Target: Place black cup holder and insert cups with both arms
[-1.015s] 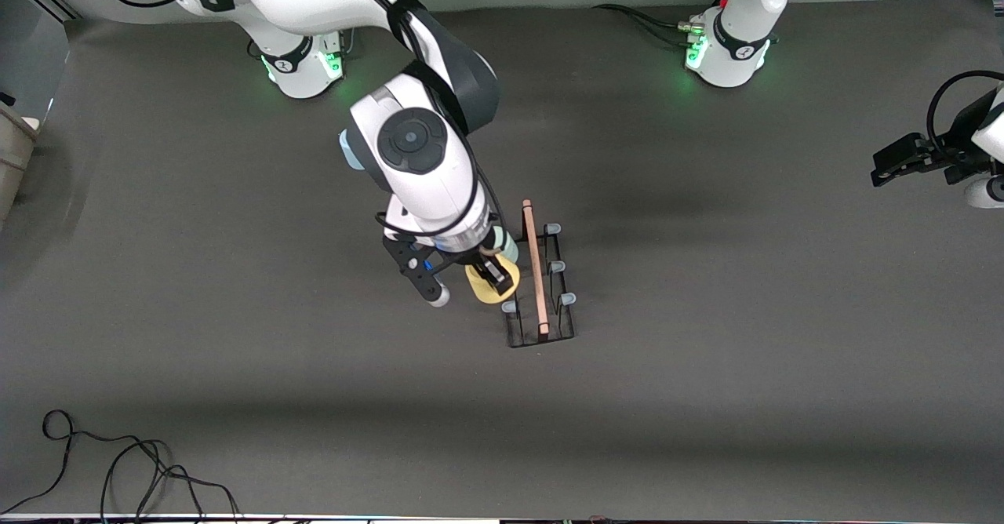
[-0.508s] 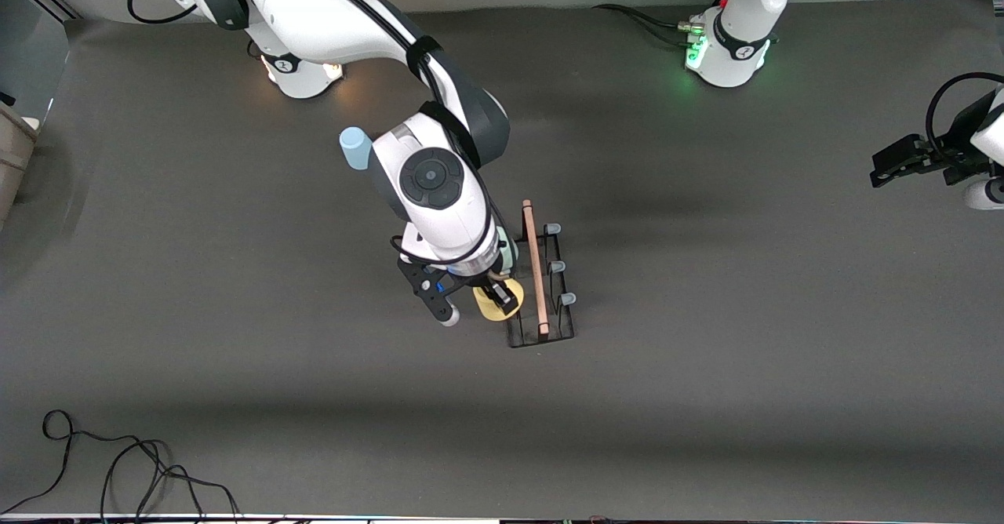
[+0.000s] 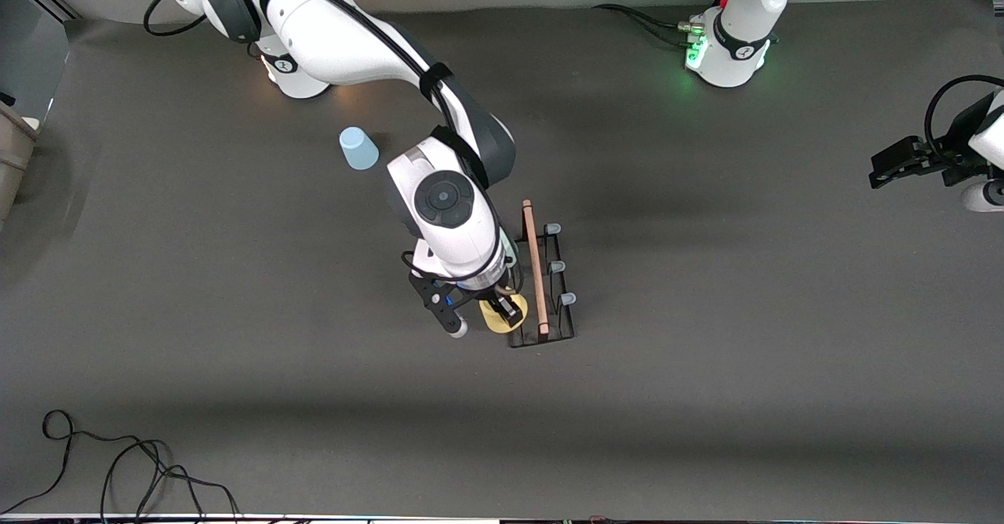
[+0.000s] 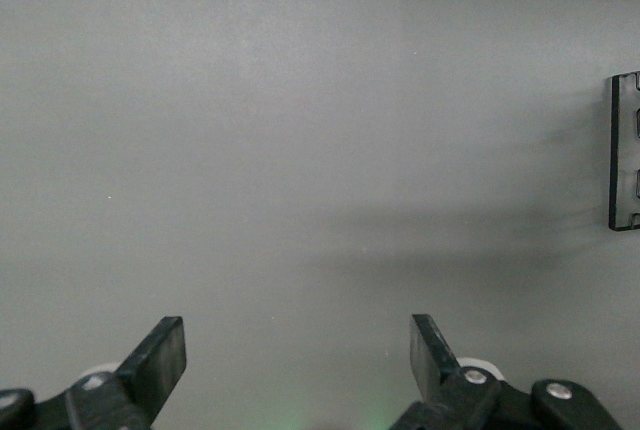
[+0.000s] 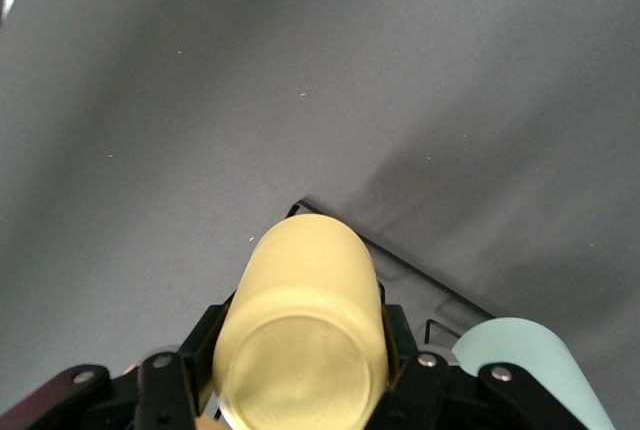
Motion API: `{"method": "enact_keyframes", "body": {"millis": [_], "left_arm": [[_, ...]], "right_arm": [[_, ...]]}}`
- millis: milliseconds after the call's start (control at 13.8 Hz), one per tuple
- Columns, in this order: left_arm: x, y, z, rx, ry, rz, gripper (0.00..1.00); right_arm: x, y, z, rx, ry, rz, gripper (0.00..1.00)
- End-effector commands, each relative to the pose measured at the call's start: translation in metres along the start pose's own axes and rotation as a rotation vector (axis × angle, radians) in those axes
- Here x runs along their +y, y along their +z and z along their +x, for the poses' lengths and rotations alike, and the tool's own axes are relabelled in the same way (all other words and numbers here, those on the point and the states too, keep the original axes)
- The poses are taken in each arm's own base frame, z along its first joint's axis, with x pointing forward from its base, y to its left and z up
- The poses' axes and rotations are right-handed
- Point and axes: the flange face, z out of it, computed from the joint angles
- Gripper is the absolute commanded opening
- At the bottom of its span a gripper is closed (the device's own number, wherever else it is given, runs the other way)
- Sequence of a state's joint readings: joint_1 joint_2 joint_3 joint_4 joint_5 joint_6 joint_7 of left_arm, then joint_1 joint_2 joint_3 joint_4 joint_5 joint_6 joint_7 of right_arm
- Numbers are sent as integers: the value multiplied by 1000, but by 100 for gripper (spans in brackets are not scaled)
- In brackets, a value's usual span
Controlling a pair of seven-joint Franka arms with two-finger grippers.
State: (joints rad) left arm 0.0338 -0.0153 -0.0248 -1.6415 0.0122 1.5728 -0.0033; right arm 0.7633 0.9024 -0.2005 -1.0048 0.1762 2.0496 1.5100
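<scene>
1. Since a second ago, my right arm has swung toward the front camera along the black cup holder (image 3: 541,285), carrying the yellow cup (image 3: 494,318) from beside the rack's middle to its nearest peg on the right arm's side.
2. Clearing away, that arm has uncovered the light blue cup (image 3: 358,148), which stands mouth-down on the table (image 3: 235,312), farther from the front camera than the rack and toward the right arm's end.
3. I see the right gripper (image 3: 508,309) clamped on the yellow cup, its fingers (image 5: 398,342) pressing the cup's sides well above the rack's base wire.
4. In the right wrist view the yellow cup (image 5: 300,335) shows its closed bottom, and the pale green cup (image 5: 535,370) sits just beside it on the rack.
5. From the front, the pale green cup (image 3: 511,251) is mostly hidden under my right wrist, next to the wooden rod handle (image 3: 535,265).
6. Three blue-tipped pegs (image 3: 560,267) on the left arm's side of the rack stand bare.
7. My left arm waits at its end of the table, well apart from the rack; the left gripper (image 4: 298,355) hangs with fingers spread wide over bare table, holding nothing.
</scene>
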Motion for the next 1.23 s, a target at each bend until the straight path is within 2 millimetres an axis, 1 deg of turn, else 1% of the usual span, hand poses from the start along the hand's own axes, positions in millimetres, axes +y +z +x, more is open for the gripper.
{"method": "enact_keyframes", "body": {"millis": [0, 73, 145, 218, 290, 363, 580, 725, 870, 943, 1088, 1160], "left_arm": [[0, -3, 0, 4, -14, -9, 100], [0, -3, 0, 4, -14, -9, 100], [0, -2, 0, 0, -14, -9, 100], [0, 2, 0, -10, -14, -8, 100], [-1, 2, 0, -5, -14, -9, 100], [-1, 2, 0, -5, -14, -9, 100], [-2, 1, 1, -2, -14, -9, 100], [-1, 1, 1, 0, -12, -8, 100], [-1, 1, 1, 0, -12, -6, 100], [-2, 1, 1, 0, -14, -3, 100], [-3, 2, 2, -2, -6, 0, 100], [-3, 2, 2, -2, -6, 1, 100]], "right_arm": [[-5, 14, -12, 17, 1, 17, 0], [-4, 21, -12, 17, 1, 17, 4], [-5, 23, -12, 17, 2, 24, 57], [-5, 25, -12, 17, 0, 28, 97], [-5, 24, -12, 17, -1, 29, 100], [-5, 23, -12, 17, -3, 29, 100], [-5, 5, -7, 24, -12, 23, 100], [-3, -23, -6, 43, -66, -1, 100], [4, -76, 3, 26, -78, -48, 100], [10, -107, 3, 11, -93, -64, 100], [23, -161, 3, -6, -122, -93, 100], [34, -183, 6, -17, -163, -131, 100]]}}
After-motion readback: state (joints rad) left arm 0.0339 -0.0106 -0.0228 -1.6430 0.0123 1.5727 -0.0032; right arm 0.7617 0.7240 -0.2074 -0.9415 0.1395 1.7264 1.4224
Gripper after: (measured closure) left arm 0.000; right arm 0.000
